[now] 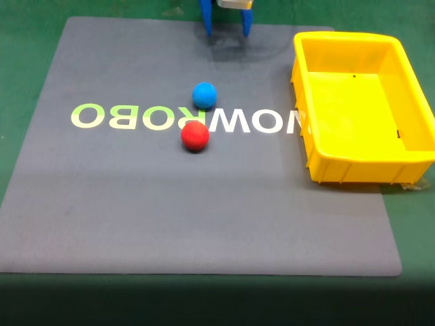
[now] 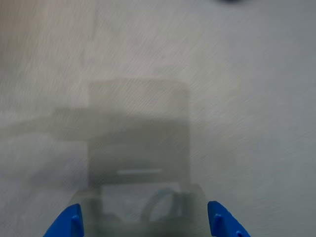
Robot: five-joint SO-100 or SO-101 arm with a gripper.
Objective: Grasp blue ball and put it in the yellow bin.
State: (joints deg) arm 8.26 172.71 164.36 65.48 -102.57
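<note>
**Ball waited, jaws spread**

The gripper (image 1: 228,27) hung at the mat's (image 1: 136,204) far edge, fingers wide apart, holding nothing. The blue ball (image 1: 204,95) sat mid-mat, just behind the red ball (image 1: 195,136), yellow bin (image 1: 360,170) well right.

blue ball (image 1: 204,94) left of yellow bin (image 1: 316,142)

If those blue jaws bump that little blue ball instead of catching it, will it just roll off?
Probably. The small matte blue ball is round and sits free on the flat grey mat, so a nudge would likely send it rolling. The red ball lies just in front of it in the fixed view and might get knocked. Its matte surface suggests it won't be slippery between the jaws.
</note>
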